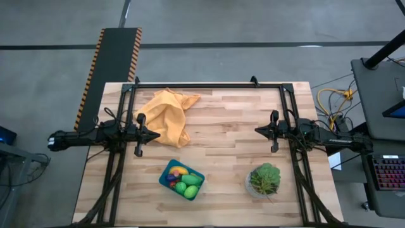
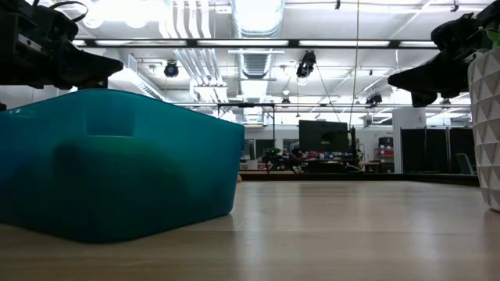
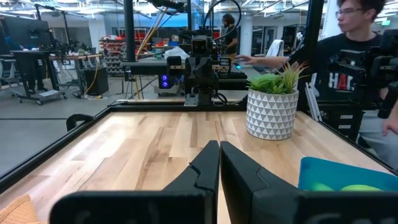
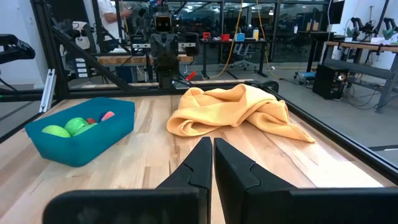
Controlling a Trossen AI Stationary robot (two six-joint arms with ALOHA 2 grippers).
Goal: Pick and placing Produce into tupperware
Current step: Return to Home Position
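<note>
The teal-blue tupperware [image 1: 182, 179] stands on the table near its front edge, a little left of the middle. It also shows in the low view [image 2: 117, 164] and the right wrist view [image 4: 81, 130]. Inside it lie the produce pieces [image 1: 185, 182]: green ovals, a yellow banana, small pink and red pieces. My left gripper [image 1: 157, 135] is shut and empty, raised over the table's left side beside the cloth. My right gripper [image 1: 258, 130] is shut and empty, raised over the table's right side.
An orange-yellow cloth [image 1: 167, 116] lies crumpled at the far left of the table. A leafy green plant in a white patterned pot [image 1: 264, 180] stands at the near right. A person [image 3: 348, 56] is beyond the table's right side. Bare wood lies between the two grippers.
</note>
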